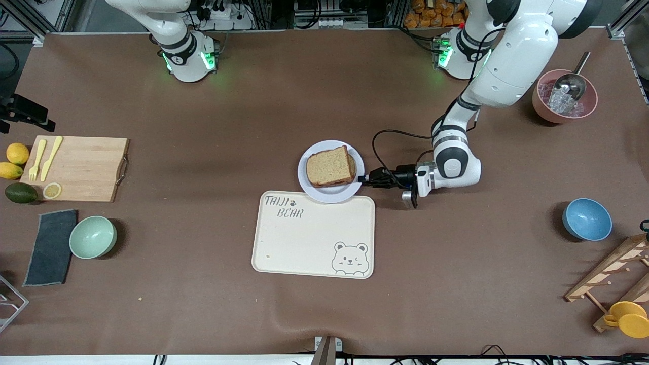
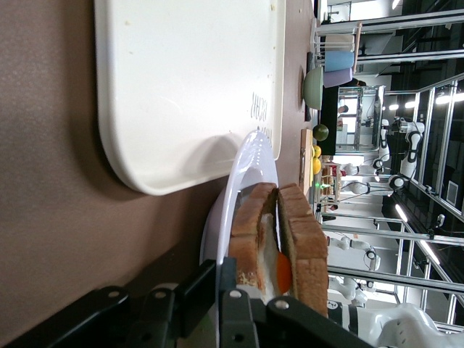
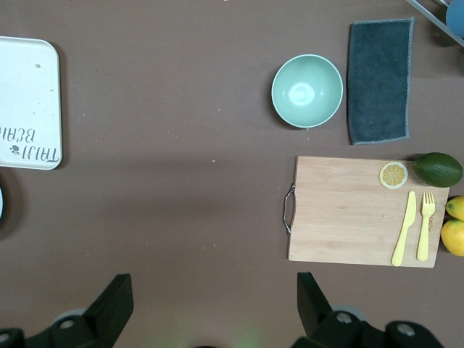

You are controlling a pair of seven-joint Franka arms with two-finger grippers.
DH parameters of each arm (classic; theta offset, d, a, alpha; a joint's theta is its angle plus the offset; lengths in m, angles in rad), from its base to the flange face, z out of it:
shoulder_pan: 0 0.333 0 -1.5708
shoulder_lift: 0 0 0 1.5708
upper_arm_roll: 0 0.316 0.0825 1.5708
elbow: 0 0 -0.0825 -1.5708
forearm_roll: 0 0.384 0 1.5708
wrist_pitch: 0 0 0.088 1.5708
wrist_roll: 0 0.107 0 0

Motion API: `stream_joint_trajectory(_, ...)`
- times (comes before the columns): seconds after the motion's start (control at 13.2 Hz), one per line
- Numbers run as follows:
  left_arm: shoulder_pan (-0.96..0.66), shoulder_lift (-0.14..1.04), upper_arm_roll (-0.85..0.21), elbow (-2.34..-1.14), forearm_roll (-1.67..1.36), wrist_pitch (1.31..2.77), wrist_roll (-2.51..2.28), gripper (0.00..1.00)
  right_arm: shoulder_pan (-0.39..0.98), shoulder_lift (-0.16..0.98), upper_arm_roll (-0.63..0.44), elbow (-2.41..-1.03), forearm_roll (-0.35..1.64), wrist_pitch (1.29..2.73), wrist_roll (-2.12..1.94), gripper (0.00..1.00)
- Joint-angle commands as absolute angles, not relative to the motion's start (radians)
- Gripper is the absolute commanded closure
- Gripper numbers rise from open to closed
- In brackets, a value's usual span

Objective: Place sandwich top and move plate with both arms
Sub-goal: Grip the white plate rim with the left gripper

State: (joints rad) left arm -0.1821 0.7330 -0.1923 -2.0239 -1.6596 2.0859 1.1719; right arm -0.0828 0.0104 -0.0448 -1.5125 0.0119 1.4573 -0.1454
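I see the left gripper (image 1: pixel 363 178) clamped on the rim of the plate (image 1: pixel 309 183) at the edge toward the left arm's end. The bread slice (image 1: pixel 329 167) tops the sandwich on that plate — egg shows between slices. The plate overlaps the tray (image 1: pixel 304 243), printed "TAIJI BEAR". The right gripper (image 3: pixel 214 308) waits — jaws spread wide, holding nothing.

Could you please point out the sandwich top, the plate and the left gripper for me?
sandwich top (image 1: pixel 329 167), front view, middle of the slice's upper face.
plate (image 1: pixel 324 195), front view, bare rim nearest the tray.
left gripper (image 1: pixel 363 178), front view, fingertips at the plate's rim.
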Motion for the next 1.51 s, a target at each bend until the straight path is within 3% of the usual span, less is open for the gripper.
stream_joint_trajectory(0.0, -0.233, 0.851, -0.198, -1.962, -1.689, 2.152, 1.230, 1.00, -0.084, 0.005, -0.041, -1.506, 0.006, 1.439, -0.150, 0.00)
stream_joint_trajectory(0.91, -0.213, 0.808, -0.212, -1.979, -1.690, 2.138, 1.264, 1.00, -0.086, 0.008, -0.041, -1.506, 0.008, 1.439, -0.149, 0.00)
stream_joint_trajectory(1.44, -0.051, 0.808, -0.372, -2.009, -1.689, 2.137, 1.338, 1.00, -0.083, 0.008, -0.041, -1.506, 0.008, 1.439, -0.150, 0.00)
